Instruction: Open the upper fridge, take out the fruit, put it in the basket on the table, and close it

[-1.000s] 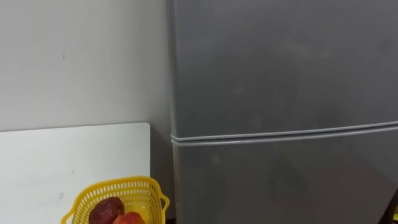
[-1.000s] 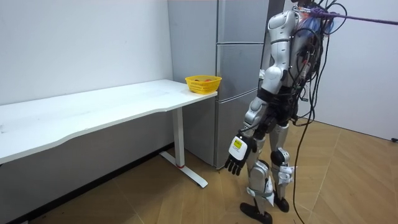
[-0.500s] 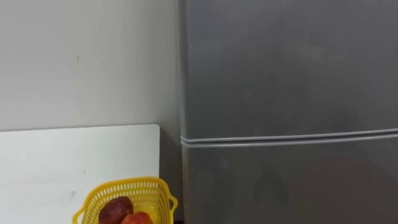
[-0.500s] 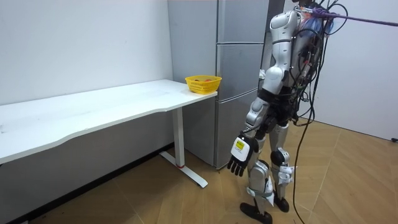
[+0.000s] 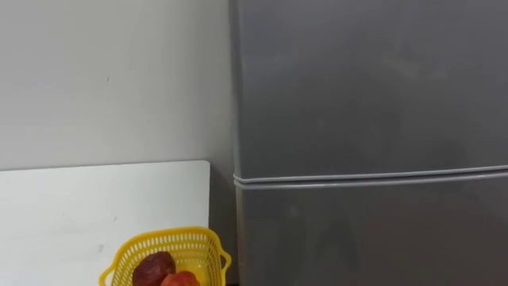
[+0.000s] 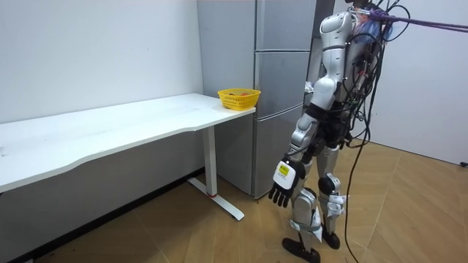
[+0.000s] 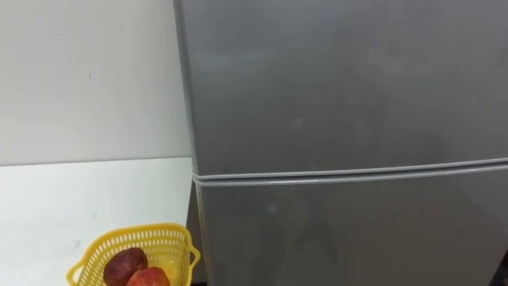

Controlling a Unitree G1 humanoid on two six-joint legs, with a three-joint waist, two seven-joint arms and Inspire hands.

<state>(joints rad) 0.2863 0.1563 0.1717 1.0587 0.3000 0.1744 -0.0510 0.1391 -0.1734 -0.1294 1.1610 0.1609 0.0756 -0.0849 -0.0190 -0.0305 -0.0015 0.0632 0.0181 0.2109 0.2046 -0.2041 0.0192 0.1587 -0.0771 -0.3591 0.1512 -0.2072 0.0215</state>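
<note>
Grey three-door fridge, doors closed

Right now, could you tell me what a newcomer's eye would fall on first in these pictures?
The tall grey fridge stands straight ahead of the robot, all three of its doors shut. Beside it, at the corner of the white table, sits a yellow basket holding reddish fruit. The robot's left hand hangs open by its thigh.
</note>
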